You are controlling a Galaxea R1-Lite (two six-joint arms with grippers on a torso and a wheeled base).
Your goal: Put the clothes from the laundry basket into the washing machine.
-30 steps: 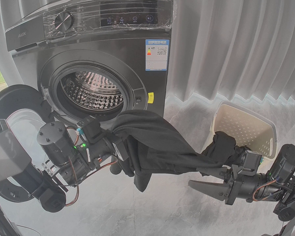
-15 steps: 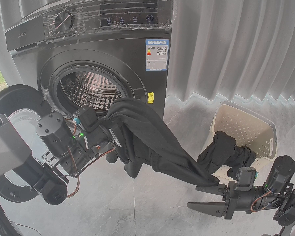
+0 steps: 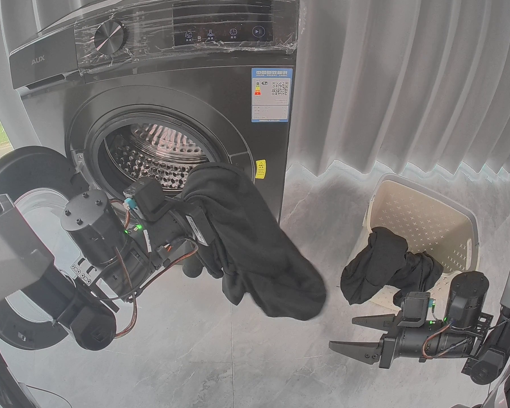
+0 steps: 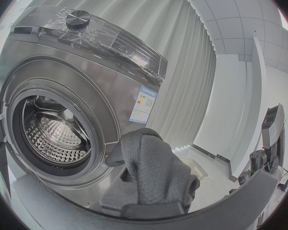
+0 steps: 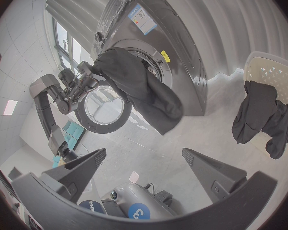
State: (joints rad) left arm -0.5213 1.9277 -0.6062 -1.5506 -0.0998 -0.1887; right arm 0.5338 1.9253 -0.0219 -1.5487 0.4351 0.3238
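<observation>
A dark grey garment [image 3: 249,239] hangs from my left gripper [image 3: 201,222], which is shut on it just in front of the washing machine's open drum [image 3: 158,157]. Its loose end dangles free above the floor. The left wrist view shows the cloth [image 4: 153,170] bunched between the fingers, beside the drum opening [image 4: 52,134]. My right gripper [image 3: 360,335] is open and empty, low over the floor in front of the laundry basket [image 3: 464,228]. A second dark garment [image 3: 388,262] drapes over the basket's front rim, and it appears as clothes [image 5: 262,112] in the right wrist view.
The washer's round door [image 3: 22,182] stands swung open on the left, beside my left arm. White curtains [image 3: 413,69] hang behind the machine and the basket. Bare grey floor [image 3: 283,358] lies between the two arms.
The garment's trailing end came free from the right side and now hangs from the left gripper alone. The left arm lifted toward the drum; the right gripper drew back and lower.
</observation>
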